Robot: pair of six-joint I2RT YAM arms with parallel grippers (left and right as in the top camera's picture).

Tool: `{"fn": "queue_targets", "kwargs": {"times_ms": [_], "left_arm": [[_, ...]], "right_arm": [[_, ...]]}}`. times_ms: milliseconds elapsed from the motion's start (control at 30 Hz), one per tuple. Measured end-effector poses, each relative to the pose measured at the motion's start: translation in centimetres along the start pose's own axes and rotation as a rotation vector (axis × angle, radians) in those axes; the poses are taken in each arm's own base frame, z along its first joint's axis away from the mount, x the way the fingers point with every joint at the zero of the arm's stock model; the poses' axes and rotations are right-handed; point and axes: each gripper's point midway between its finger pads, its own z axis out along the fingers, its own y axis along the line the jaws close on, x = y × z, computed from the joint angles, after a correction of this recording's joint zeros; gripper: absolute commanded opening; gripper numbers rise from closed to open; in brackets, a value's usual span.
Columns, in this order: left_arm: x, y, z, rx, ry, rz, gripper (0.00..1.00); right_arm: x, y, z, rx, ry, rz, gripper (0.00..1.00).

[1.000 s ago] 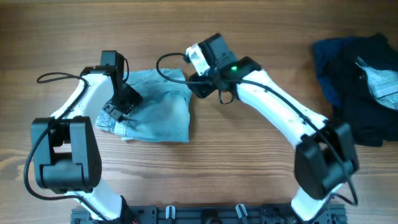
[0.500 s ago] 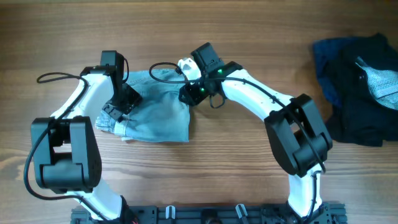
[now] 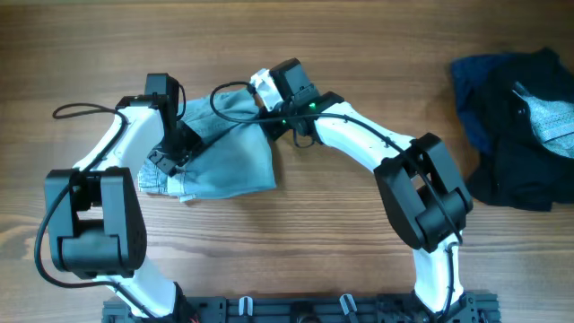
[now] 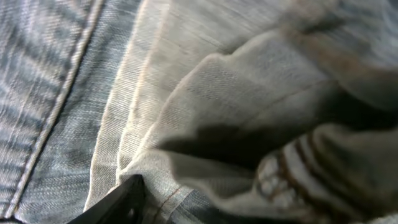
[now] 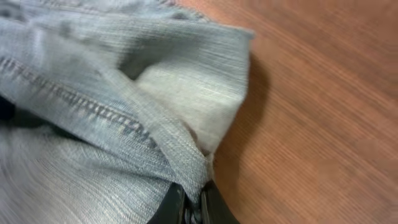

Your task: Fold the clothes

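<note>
Pale denim shorts (image 3: 229,166) laid at 9 to 10 o'clock on the wooden table (image 3: 359,251), attended by both claws.

The right claw (image 3: 269,123) is set at the shorts' 1 o'clock corner. In the right wrist view it (image 5: 194,208) is seen clenched on a stitched hem, with a fold of denim drawn up above it and bare table at 3 o'clock. The left claw (image 3: 170,161) is placed on the shorts' 9 o'clock edge. In the left wrist view only one dark fingertip (image 4: 121,202) is shown among rumpled denim and seams, so its state cannot be told. A heap of dark navy garments (image 3: 502,135) is found at the table's 3 o'clock edge, well apart from the shorts, with a pale-blue piece (image 3: 547,117) lying on it.
</note>
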Motion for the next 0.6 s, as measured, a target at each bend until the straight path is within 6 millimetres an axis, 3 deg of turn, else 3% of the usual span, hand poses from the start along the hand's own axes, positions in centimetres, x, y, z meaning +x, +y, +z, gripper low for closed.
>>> {"fn": "queue_targets", "kwargs": {"times_ms": [133,167,233,267,300,367,433,533,567,600], "left_arm": [[0.0,0.0,0.0,0.001,0.0,0.019,0.55],[0.0,0.0,0.0,0.001,-0.001,0.019,0.54],[0.0,0.0,0.0,0.001,-0.001,0.019,0.53],[0.0,0.0,0.0,-0.002,-0.002,0.02,0.52],[-0.1,0.1,0.0,-0.006,-0.004,0.022,0.52],[-0.2,0.6,-0.3,-0.024,-0.021,0.023,0.52],[-0.4,1.6,-1.3,-0.049,-0.061,0.024,0.51],[-0.9,2.9,-4.3,-0.059,-0.152,0.005,0.51],[-1.3,2.8,-7.0,-0.005,-0.22,-0.006,0.5],[-1.5,2.9,-8.4,0.021,-0.257,-0.011,0.48]], "right_arm": [[-1.4,-1.0,0.1,0.104,-0.055,-0.011,0.04],[-1.4,-1.3,0.1,0.13,-0.054,-0.014,0.18],[-1.5,-2.0,0.0,0.193,-0.056,-0.017,0.82],[-1.7,-3.1,-0.2,0.253,-0.064,0.001,0.94],[-1.7,-5.2,-0.8,0.342,-0.072,0.033,1.0],[-0.7,-8.9,-2.2,0.484,-0.05,0.106,0.99],[0.4,-10.4,-2.9,0.542,-0.01,0.149,0.99],[2.4,-8.5,-4.2,0.48,0.093,0.214,0.96],[2.2,-7.5,-5.0,0.435,0.099,0.229,0.94],[1.3,-5.8,-6.0,0.358,0.084,0.244,0.83]]}}
